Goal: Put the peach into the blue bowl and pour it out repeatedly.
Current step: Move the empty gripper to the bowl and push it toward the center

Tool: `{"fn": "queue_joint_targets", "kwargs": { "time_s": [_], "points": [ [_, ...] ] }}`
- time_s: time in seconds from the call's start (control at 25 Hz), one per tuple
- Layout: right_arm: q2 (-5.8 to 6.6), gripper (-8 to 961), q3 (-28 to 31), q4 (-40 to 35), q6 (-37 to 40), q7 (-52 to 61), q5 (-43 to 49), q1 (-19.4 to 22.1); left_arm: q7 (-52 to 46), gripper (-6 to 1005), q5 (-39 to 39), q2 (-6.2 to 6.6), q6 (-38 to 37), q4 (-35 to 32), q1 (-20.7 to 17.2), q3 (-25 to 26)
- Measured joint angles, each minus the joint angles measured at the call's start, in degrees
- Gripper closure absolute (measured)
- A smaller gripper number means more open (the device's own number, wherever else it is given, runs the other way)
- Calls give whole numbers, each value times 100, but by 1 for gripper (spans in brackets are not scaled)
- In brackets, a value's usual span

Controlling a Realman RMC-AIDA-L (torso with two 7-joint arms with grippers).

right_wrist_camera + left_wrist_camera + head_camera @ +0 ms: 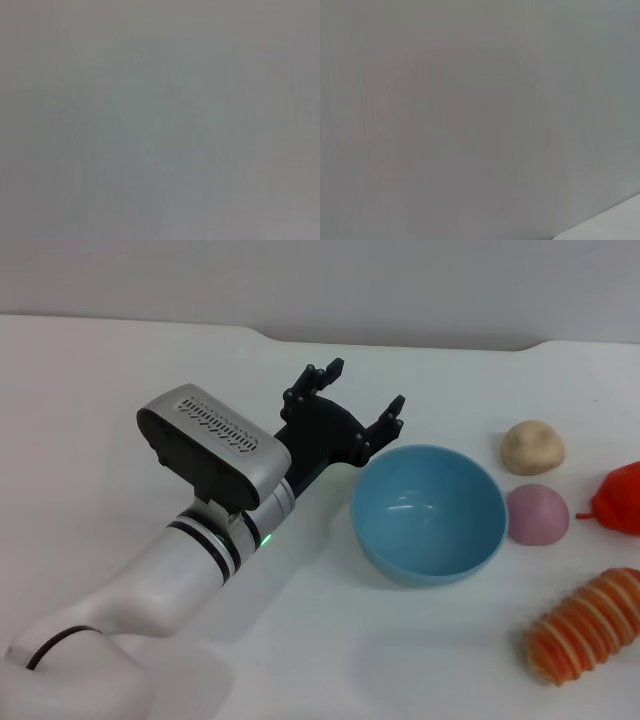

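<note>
A: Nearest, the blue bowl (429,512) sits empty on the desk (120,380); the peach (538,514) touches its right side.

B: Beyond it, the left gripper (362,397) hovers, fingers apart. Reaching across, it may knock the bowl and roll the peach.

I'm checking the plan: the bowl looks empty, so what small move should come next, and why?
Probably swing the open left gripper across over the peach. The blue bowl holds nothing, and the peach lies on the table against its right side, ungrasped.
</note>
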State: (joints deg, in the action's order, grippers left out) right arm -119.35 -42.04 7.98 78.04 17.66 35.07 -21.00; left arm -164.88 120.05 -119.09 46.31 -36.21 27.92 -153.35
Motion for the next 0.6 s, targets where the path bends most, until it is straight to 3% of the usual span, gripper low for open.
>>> {"fn": "queue_joint_targets", "kwargs": {
  "time_s": [0.4,0.6],
  "points": [
    [0,201,21,4,-41,0,0,-7,0,189,23,0,-114,11,20,7],
    [0,201,21,2,-65,42,-28,-26,-4,188,-280,54,-1078,-536,9,462]
  ]
}}
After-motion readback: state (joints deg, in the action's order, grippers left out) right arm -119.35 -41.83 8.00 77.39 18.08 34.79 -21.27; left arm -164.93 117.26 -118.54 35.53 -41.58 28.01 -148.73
